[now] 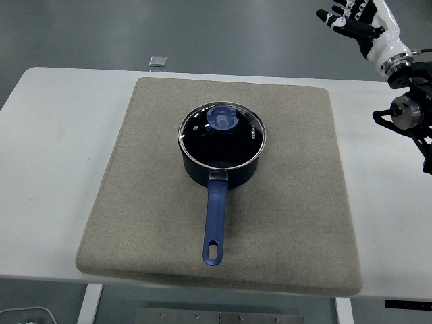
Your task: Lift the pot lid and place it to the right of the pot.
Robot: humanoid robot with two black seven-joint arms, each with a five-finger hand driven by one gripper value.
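Sitting lidded on mat, pot, lid closed

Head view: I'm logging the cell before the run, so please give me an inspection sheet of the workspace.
Surface: white table with a grey mat on it.
Job's things: pot near the mat's middle, handle pointing to the near edge; glass lid on the pot, blue knob on top.
Clutter: small square object at the table's far edge.
Hands: right hand raised at the top right, fingers spread, holding nothing; left hand not in view.
Cables: black cable loop at the right arm's wrist.
Surroundings: grey floor beyond the table; pale cable and metal rail at the near edge.
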